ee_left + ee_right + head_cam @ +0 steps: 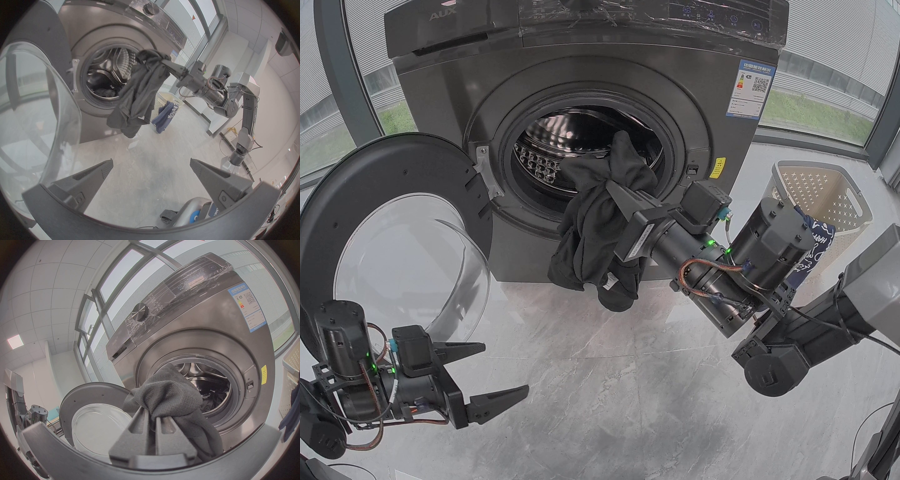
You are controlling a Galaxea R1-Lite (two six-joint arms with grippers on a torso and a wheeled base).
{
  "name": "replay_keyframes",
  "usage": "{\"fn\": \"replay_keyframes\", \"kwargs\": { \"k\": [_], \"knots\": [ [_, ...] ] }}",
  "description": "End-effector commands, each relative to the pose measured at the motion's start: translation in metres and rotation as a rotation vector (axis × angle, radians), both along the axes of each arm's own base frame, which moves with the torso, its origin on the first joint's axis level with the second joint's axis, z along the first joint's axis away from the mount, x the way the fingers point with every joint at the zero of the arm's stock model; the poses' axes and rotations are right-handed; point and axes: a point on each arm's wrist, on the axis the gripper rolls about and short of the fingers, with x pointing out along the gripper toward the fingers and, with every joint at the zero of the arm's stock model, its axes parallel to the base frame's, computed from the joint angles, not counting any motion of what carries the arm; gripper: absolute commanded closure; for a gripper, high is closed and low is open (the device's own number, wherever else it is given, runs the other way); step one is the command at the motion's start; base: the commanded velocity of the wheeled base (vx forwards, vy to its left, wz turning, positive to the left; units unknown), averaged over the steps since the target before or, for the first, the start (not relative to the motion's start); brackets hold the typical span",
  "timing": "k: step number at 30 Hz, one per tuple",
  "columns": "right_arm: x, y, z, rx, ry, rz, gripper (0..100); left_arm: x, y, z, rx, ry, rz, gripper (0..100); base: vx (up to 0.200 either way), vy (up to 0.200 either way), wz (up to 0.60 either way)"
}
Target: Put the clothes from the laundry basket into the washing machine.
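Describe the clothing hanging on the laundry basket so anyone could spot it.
Find the grey washing machine. A pale laundry basket stands right of it. The cloth over its rim is dark blue with white print, unlike the black garment.

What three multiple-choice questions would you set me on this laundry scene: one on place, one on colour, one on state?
1. Where is the black garment?
A in the basket; B hanging before the washing machine opening; C on the floor.
2. What colour is the cloth draped over the laundry basket?
A red; B yellow; C blue.
3. The machine's door is:
A open; B shut; C missing.
Answers: 1 B, the right jaws hold it there. 2 C, it is blue with white print. 3 A, it stands wide open beside the drum.
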Motion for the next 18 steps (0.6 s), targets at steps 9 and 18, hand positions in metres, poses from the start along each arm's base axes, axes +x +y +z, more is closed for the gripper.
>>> {"fn": "replay_keyframes", "kwargs": {
  "k": [9,18],
  "knots": [
    [-0.003,0.004,0.002,0.014,-0.008,0.010,100,0.035,-0.034,-0.002,-0.048,0.050,-0.097,0,0.000,0.000,0.00],
    [-0.003,0.004,0.000,0.010,-0.005,0.006,100,0.058,-0.046,0.007,-0.144,0.089,-0.122,0,0.000,0.000,0.00]
  ]
}}
